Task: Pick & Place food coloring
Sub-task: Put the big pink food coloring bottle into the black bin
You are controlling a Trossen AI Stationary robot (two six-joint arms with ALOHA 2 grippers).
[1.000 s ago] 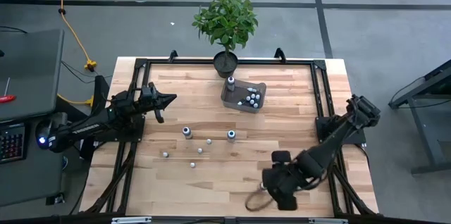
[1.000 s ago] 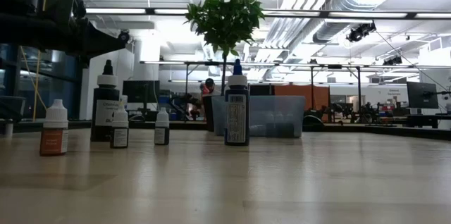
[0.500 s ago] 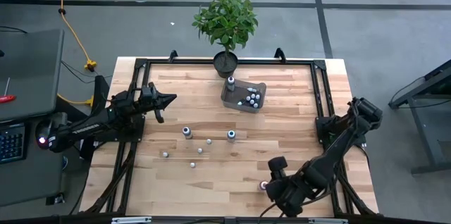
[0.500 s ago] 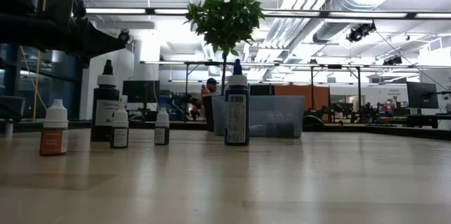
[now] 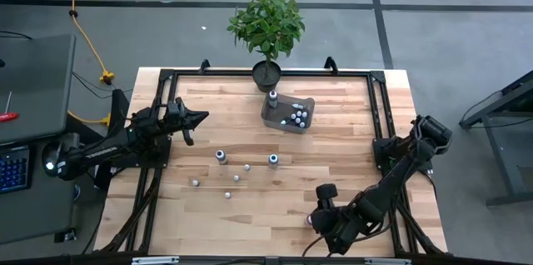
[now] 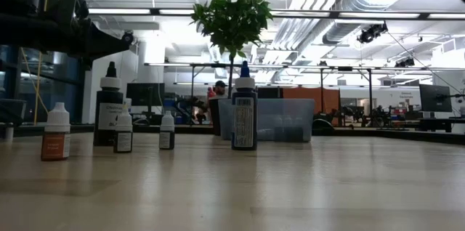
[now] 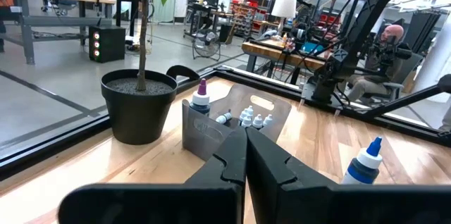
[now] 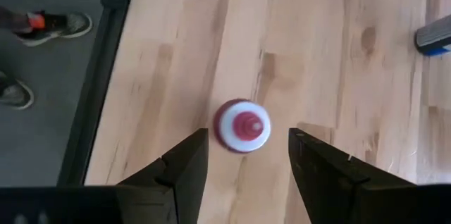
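- Right pincer (image 8: 243, 155): fingers spread, pointing down at the surface (image 5: 350, 144) near its front edge, at about 5 o'clock in the overhead view; nothing pinched.
- Red-capped food coloring bottle (image 8: 242, 125) stands upright below the spread fingers, touching neither; seen from overhead at (image 5: 311, 219).
- Loose food coloring bottles (image 5: 233, 169) stand scattered mid-surface, at about 10 o'clock from the right pincer, well apart from it.
- Clear plastic bin (image 5: 288, 113) sits toward 12 o'clock, holding several small bottles; one taller bottle (image 5: 272, 96) stands at its left end.
- Potted plant (image 5: 266, 27) stands at the far edge, just beyond the bin.
- Left pincer (image 5: 200, 117): fingers pressed together, empty, held above the surface at 9 o'clock.
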